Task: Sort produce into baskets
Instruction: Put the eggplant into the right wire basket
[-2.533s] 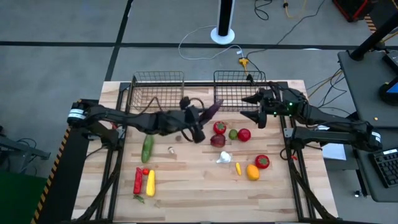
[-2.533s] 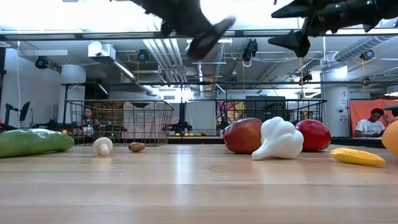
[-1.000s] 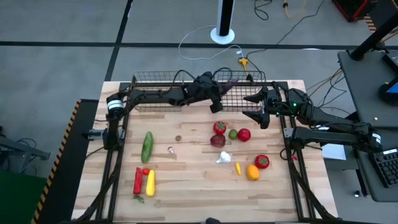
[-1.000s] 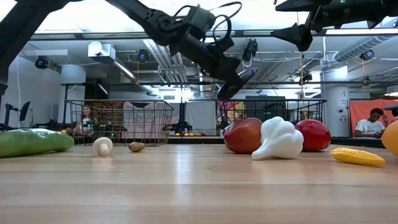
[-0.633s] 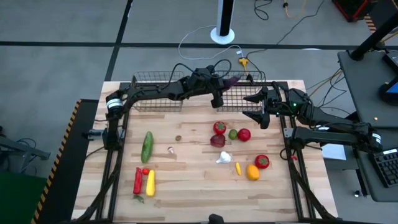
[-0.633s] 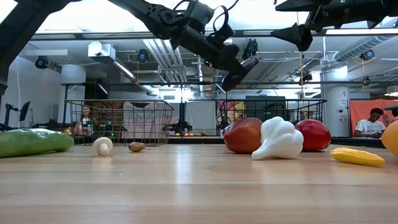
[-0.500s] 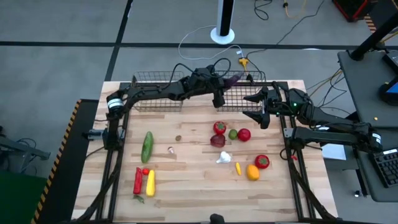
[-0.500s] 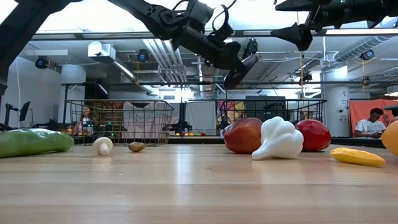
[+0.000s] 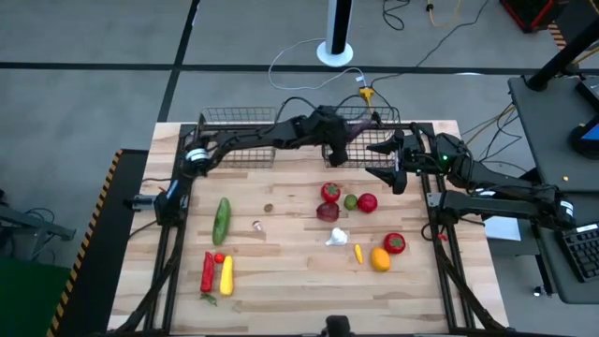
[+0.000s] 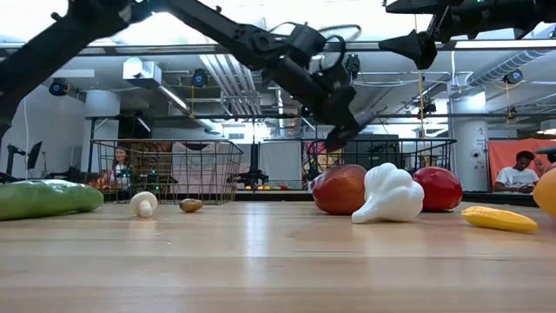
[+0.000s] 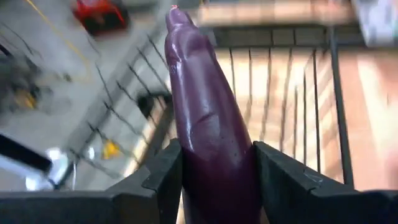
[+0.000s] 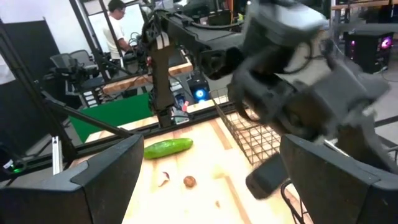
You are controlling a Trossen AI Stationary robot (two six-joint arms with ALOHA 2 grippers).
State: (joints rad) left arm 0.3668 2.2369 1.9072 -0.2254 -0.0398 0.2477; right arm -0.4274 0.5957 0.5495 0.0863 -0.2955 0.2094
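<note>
Left gripper [image 11: 214, 180] is clamped on a long purple eggplant [image 11: 208, 124], held in the air over the right basket [image 9: 360, 117] at the far edge of the table [image 9: 281, 281]. Right gripper [image 9: 382, 161] hangs wide open and empty just beside that basket. The left basket [image 9: 239, 117] sits next to it. Cucumber [image 9: 222, 222], tomatoes [image 9: 367, 202], garlic [image 9: 337, 237] and other produce lie on the table.

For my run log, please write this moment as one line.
left gripper: shut on eggplant, above right basket | right gripper: open, empty, beside that basket | table: other produce waits
</note>
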